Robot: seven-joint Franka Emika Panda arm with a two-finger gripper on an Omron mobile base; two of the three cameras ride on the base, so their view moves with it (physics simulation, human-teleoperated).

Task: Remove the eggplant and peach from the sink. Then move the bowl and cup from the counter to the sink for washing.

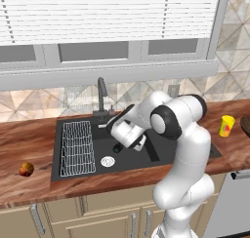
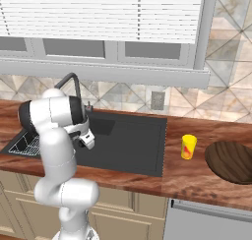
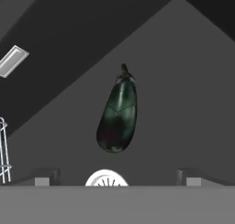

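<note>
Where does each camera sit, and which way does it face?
Left base view: behind the arm's left, facing the sink, peach on the counter; arm at right.
Right base view: behind its right, facing cup and bowl; arm at left.
Hand view: on the hand, facing the eggplant and drain; open jaws' tips below.
Both base views share sink, faucet and cup.

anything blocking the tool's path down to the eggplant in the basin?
Nothing visible does. In the hand view the eggplant lies alone on the bare sink floor, straight ahead of the open tool. The drain sits just near the fingertips, flush, and the wire rack is off to the side.
</note>
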